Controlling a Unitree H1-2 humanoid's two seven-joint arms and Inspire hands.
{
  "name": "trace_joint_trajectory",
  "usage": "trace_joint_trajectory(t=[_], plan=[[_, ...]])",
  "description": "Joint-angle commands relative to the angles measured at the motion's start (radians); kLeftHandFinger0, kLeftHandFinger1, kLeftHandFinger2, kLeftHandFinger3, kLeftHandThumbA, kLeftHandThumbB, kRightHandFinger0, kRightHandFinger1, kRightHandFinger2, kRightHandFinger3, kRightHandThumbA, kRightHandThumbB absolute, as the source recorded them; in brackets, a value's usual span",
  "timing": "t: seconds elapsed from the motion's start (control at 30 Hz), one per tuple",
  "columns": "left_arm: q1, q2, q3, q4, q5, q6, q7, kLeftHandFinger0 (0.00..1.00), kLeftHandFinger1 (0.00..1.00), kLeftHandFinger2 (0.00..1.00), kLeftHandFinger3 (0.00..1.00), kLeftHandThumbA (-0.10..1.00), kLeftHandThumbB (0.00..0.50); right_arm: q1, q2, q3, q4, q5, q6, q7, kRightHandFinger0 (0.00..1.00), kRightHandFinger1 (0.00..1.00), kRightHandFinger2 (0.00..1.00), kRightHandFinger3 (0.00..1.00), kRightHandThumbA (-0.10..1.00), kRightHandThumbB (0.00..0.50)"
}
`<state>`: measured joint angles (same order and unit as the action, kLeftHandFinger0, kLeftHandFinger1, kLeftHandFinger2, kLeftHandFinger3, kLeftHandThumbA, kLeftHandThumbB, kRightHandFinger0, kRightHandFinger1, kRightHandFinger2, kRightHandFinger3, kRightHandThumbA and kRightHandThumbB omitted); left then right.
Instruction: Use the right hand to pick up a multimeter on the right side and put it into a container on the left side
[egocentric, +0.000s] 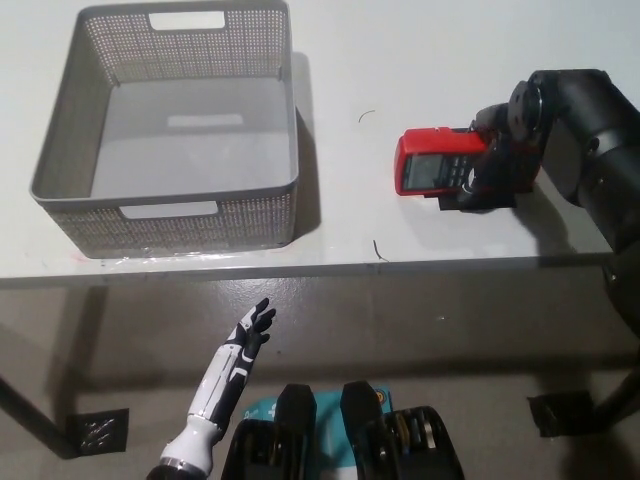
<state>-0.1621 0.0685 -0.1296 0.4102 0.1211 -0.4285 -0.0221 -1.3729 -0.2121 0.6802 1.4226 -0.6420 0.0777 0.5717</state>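
White table (400, 60) with small dark marks (367, 115), above grey floor (420, 330).

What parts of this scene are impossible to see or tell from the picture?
Head view only:
- Right end of the red multimeter: covered by the black right hand.
- Whether that hand actually grips it: unclear.
- Multimeter's display: too small to read.
- White left hand: held just off the table's near edge.

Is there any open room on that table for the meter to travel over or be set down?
Yes. The white table lies bare between the grey basket and the red meter, and along the far edge above it. The basket's floor is empty too. Only the right side is crowded, where the black right hand covers the meter. The white left hand is held just off the table's near edge.
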Motion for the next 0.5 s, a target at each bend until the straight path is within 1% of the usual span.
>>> trace_joint_trajectory(t=[0.0,0.13,0.2,0.23,0.27,0.3,0.33,0.37,0.4,0.43,0.47], plan=[[-0.030,0.002,-0.012,-0.017,0.017,-0.041,0.002,1.00,1.00,1.00,1.00,1.00,0.492,-0.031,0.007,0.006,0.011,-0.013,-0.006,-0.018,1.00,1.00,1.00,1.00,0.93,0.500],[-0.023,-0.003,-0.019,-0.021,0.025,-0.041,0.006,1.00,1.00,1.00,1.00,1.00,0.495,-0.004,0.007,0.016,0.016,-0.020,-0.016,-0.044,1.00,1.00,1.00,1.00,0.93,0.500],[-0.028,-0.004,-0.020,-0.016,0.028,-0.041,0.013,1.00,1.00,1.00,1.00,1.00,0.494,0.010,0.009,0.010,0.020,-0.013,-0.010,-0.060,1.00,1.00,1.00,1.00,0.91,0.500],[-0.033,-0.006,-0.020,-0.013,0.026,-0.041,0.013,1.00,1.00,1.00,1.00,1.00,0.499,0.014,0.009,0.008,0.021,-0.012,-0.007,-0.072,1.00,1.00,1.00,1.00,0.87,0.500],[-0.035,-0.005,-0.020,-0.012,0.022,-0.041,0.012,1.00,1.00,1.00,1.00,1.00,0.500,0.019,0.011,0.005,0.021,-0.010,-0.004,-0.082,1.00,1.00,1.00,1.00,0.85,0.500],[-0.039,-0.005,-0.019,-0.013,0.025,-0.041,0.013,1.00,1.00,1.00,1.00,1.00,0.500,0.027,0.013,-0.028,0.023,0.021,0.019,-0.106,1.00,1.00,1.00,1.00,0.70,0.500],[-0.042,-0.004,-0.018,-0.014,0.022,-0.041,0.011,1.00,1.00,1.00,1.00,1.00,0.500,0.042,0.011,-0.054,0.022,0.042,0.020,-0.159,1.00,1.00,1.00,1.00,0.50,0.500],[-0.047,0.000,-0.020,-0.015,0.026,-0.041,0.011,1.00,1.00,1.00,1.00,1.00,0.500,0.068,0.008,-0.068,0.017,0.046,0.003,-0.261,0.87,0.98,1.00,1.00,0.34,0.473],[-0.050,0.001,-0.019,-0.013,0.025,-0.041,0.009,1.00,1.00,1.00,1.00,1.00,0.500,0.087,0.005,-0.086,0.014,0.054,-0.013,-0.332,0.93,1.00,0.97,0.83,0.09,0.321],[-0.055,0.004,-0.018,-0.012,0.023,-0.041,0.005,1.00,1.00,1.00,1.00,1.00,0.500,0.094,0.003,-0.097,0.013,0.058,-0.019,-0.361,0.99,1.00,0.92,0.64,-0.06,0.355],[-0.057,0.006,-0.018,-0.011,0.025,-0.041,0.007,1.00,1.00,1.00,1.00,1.00,0.500,0.119,-0.002,-0.137,0.011,0.088,-0.039,-0.427,0.40,0.40,0.32,0.30,-0.10,0.173]])
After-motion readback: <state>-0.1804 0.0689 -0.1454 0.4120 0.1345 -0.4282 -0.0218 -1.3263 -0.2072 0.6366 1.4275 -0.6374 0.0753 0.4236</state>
